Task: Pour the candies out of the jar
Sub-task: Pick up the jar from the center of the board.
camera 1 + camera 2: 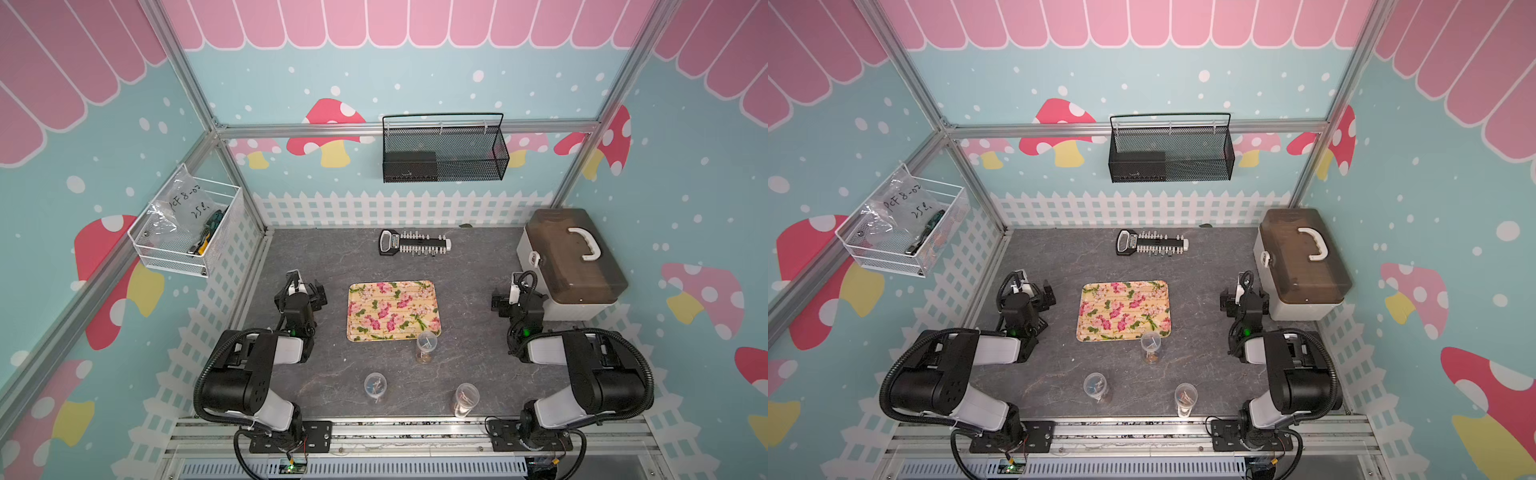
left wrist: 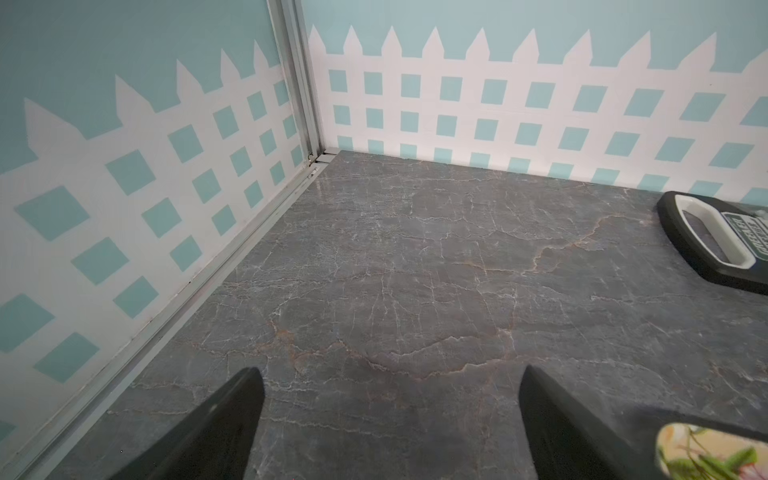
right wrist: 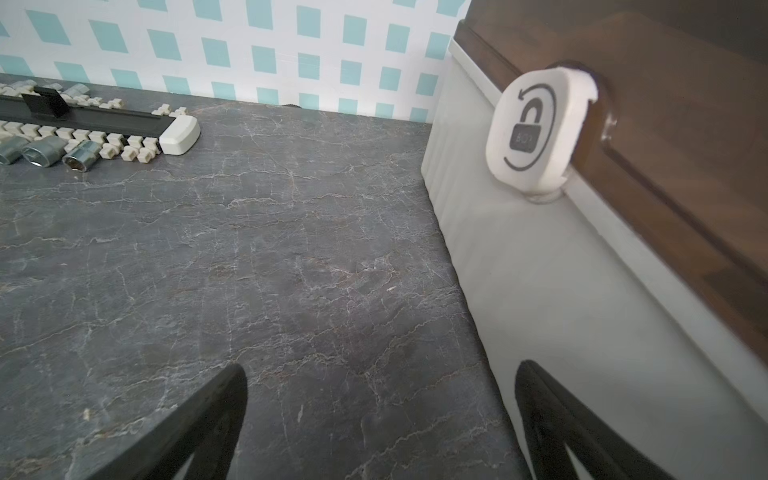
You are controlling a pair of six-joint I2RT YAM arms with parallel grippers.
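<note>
**Top views:** in both, left gripper (image 1: 312,291) and right gripper (image 1: 498,300) have their jaws spread wide and hold nothing. The tray (image 1: 392,309) lies between the two sets of jaws. It is 1 flat rectangle with rounded corners, yellow with a pink floral print. There are 3 jars, clear, round and upright, all behind the jaws toward the arm bases. The corner jar (image 1: 427,345) is at the tray's near corner. The left jar (image 1: 375,387) and right jar (image 1: 466,399) stand further back, well apart. The candies (image 1: 465,401) are inside the jars, seen as thin sticks; the colours are too small to tell.

**Left wrist:** jaws spread, 2 black tapered fingers (image 2: 232,415). Only the table (image 2: 415,249) shows between them, a grey, veined, stone-look surface. Ahead and past one finger is the black looped handle of the socket rail (image 2: 715,245). A tray corner sits just beside that same finger.

**Right wrist:** jaws spread, with bare table between them. The box (image 3: 540,291) is just beside one finger. It has a white ribbed base, a brown translucent lid and 1 rounded white latch (image 3: 536,129) with a padlock icon. Ahead on the other finger's side is the socket rail: a black bar, cream clips and 3 steel sockets (image 3: 41,151) in view.
</note>
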